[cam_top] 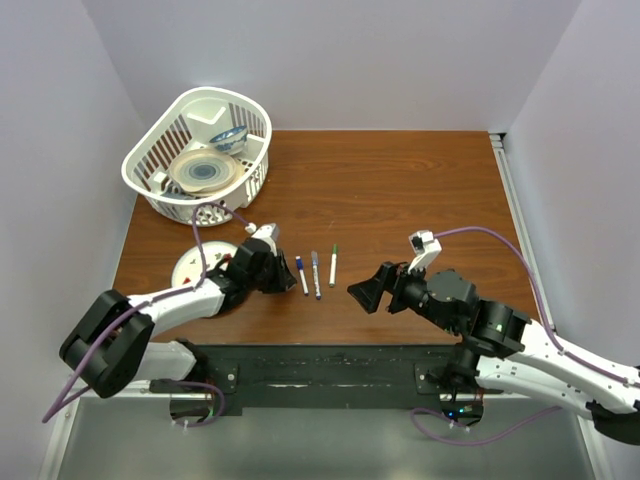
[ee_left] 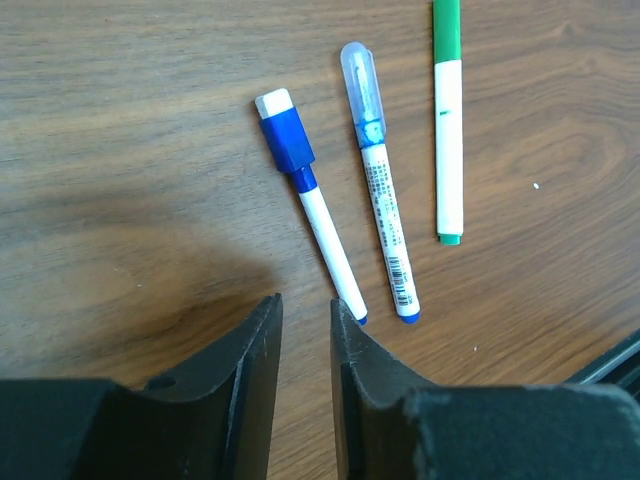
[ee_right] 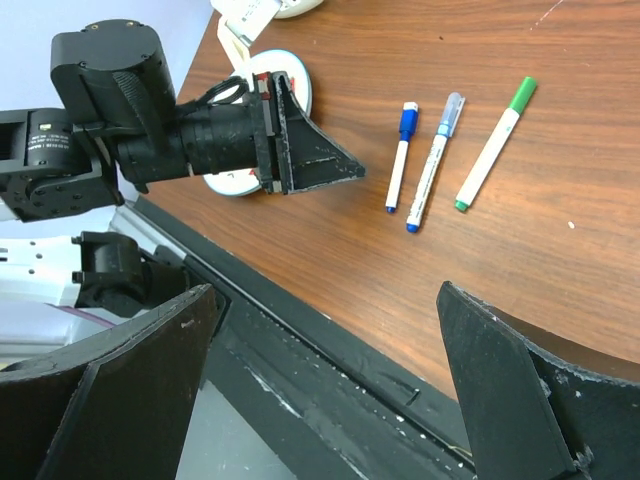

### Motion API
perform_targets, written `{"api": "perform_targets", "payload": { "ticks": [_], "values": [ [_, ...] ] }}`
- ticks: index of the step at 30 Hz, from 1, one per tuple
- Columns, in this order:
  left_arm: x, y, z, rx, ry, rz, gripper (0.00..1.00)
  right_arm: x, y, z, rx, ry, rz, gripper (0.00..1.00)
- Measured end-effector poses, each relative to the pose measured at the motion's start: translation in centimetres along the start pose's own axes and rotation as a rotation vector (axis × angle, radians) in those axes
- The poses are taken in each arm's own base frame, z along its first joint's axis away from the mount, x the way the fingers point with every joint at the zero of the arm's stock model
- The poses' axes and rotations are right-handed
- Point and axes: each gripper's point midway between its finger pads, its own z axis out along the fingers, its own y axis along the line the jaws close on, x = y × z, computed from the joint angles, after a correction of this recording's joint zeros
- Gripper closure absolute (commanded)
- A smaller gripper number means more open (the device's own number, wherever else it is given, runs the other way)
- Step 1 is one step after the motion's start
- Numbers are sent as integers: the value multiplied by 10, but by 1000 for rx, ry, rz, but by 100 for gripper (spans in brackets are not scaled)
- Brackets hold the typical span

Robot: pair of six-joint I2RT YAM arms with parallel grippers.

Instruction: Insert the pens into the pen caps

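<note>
Table: basket at far-left corner.
Right gripper: jaws wide, empty, near the front edge.
Left gripper: jaws narrowly parted, empty.
Three capped pens lie side by side between the grippers, well apart from the table edges. The blue one's tail is just beside the left gripper.
</note>
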Motion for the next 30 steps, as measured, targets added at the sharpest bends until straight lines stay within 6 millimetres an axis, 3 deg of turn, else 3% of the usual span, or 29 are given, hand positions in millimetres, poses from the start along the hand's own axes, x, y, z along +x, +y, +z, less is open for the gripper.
{"api": "perform_targets", "payload": {
  "ticks": [6, 10, 13, 15, 19, 25, 30],
  "values": [
    [-18, -14, -17, 44, -61, 28, 51, 3, -2, -2, 4, 20, -27, 1],
    [-62, -52, -60, 180, -219, 109, 23, 3, -6, -6, 26, 41, -72, 1],
    [-90, -84, -107, 314, -363, 193, 12, 0, -9, -9, 50, 43, -87, 1],
    [-97, -100, -140, 405, -441, 248, 10, -4, -11, -11, 68, 33, -89, 1],
    [-99, -109, -179, 479, -530, 308, 10, -12, -11, -11, 88, 5, -79, 1],
    [-99, -107, -217, 516, -634, 342, 10, -4, -18, 5, 149, 33, -97, 1],
    [-96, -104, -228, 526, -678, 359, 9, 5, -18, 26, 187, 70, -114, 1]
  ]
}}
